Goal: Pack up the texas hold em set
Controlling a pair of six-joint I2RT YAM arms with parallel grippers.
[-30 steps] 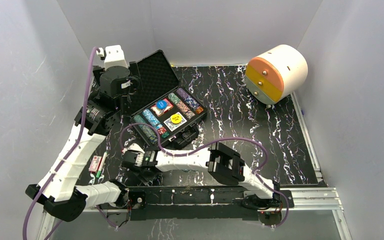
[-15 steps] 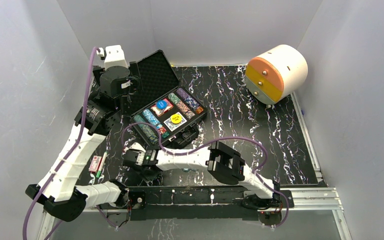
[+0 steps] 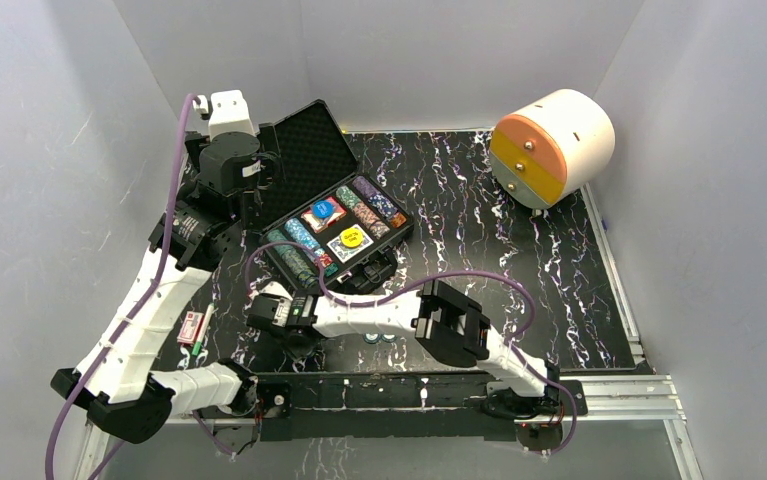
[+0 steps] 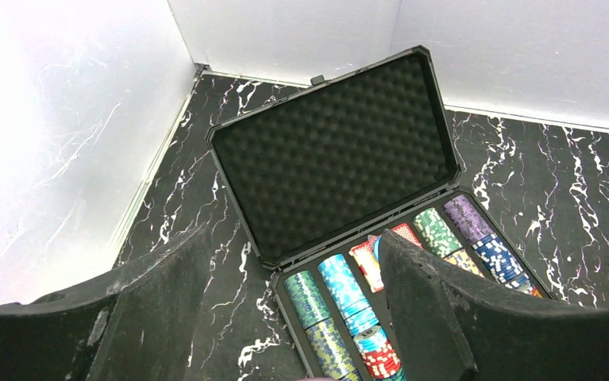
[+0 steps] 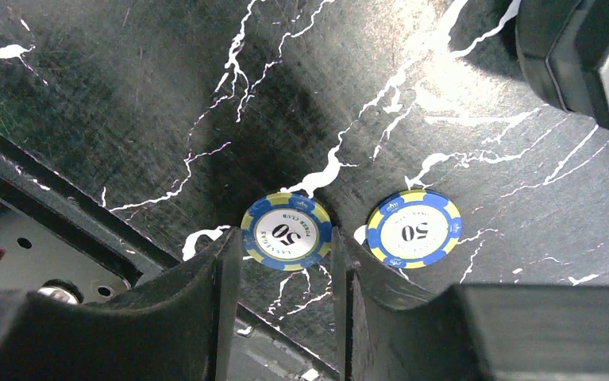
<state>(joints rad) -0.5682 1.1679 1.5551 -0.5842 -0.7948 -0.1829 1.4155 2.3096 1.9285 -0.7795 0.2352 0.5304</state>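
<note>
Blue-and-yellow chip (image 5: pixel 287 232) is lying flat on the worktop (image 5: pixel 126 95), on the near side of the open case (image 4: pixel 341 159) and apart from it; a second chip (image 5: pixel 413 228) is lying just beside it. The right hand (image 5: pixel 285 240) is standing low over the first one, its fingers (image 5: pixel 225 274) narrow and right at the chip's two edges. Whether they are already pressing it, I cannot tell. The left hand (image 4: pixel 293 234) is hovering at the case's left side, wide open and holding nothing. I am judging this step as collecting stray chips. The next move is asking for a firm pinch on the thin rim, then a lift toward the case.
</note>
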